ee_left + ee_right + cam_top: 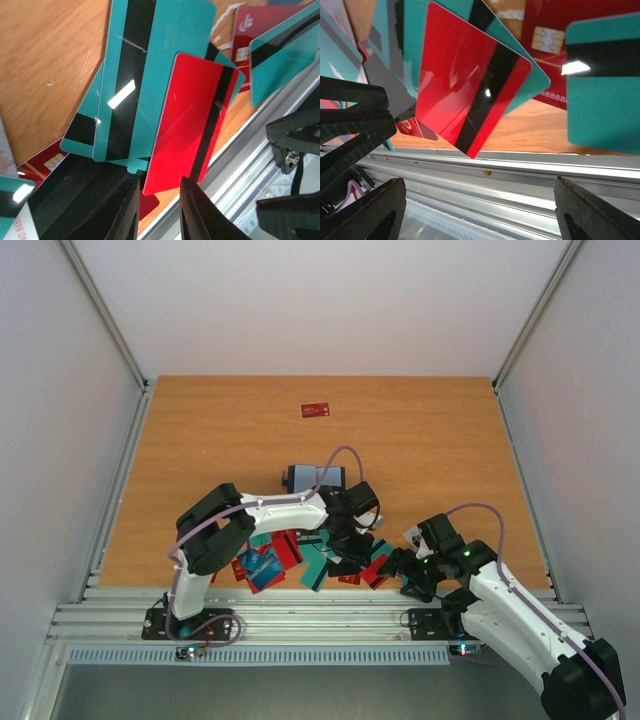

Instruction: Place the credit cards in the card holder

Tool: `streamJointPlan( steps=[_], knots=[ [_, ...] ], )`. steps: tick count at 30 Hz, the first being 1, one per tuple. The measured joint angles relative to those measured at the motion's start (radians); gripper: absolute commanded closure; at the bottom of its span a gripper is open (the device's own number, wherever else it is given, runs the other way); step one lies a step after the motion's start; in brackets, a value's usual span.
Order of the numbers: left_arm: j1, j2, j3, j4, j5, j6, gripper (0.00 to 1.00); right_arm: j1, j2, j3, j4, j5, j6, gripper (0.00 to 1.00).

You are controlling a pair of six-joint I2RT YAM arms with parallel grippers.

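Left tool is part open near a red striped card; right tool gapes empty; card holder lies beyond, nearer the left arm.

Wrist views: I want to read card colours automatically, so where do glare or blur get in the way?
Left wrist view: middle teal card has white glare on its stripe, fingers blurred. Right wrist view: right teal card has stripe glare, red card sharp. Top view: even light.

Overhead view, close wrist views sharing red card
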Motion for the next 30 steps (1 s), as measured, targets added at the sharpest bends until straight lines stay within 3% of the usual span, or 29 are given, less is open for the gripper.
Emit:
streamJointPlan(
  steps=[8,15,23,30],
  knots=[
    [-0.011,0.037,-0.004,0.006,0.000,-0.026,0.75,0.000,-0.101,-0.097,0.048,-0.039,0.066,0.20],
    [-0.013,0.054,-0.005,0.023,0.011,-0.032,0.75,0.000,-0.077,-0.134,0.140,-0.057,0.102,0.22],
    [-0.029,0.059,-0.012,0.045,0.047,-0.032,0.75,0.000,-0.039,-0.187,0.242,-0.092,0.144,0.28],
    [-0.035,0.060,-0.021,0.056,0.074,-0.035,0.75,0.000,0.014,-0.212,0.313,-0.129,0.177,0.39]
  ],
)
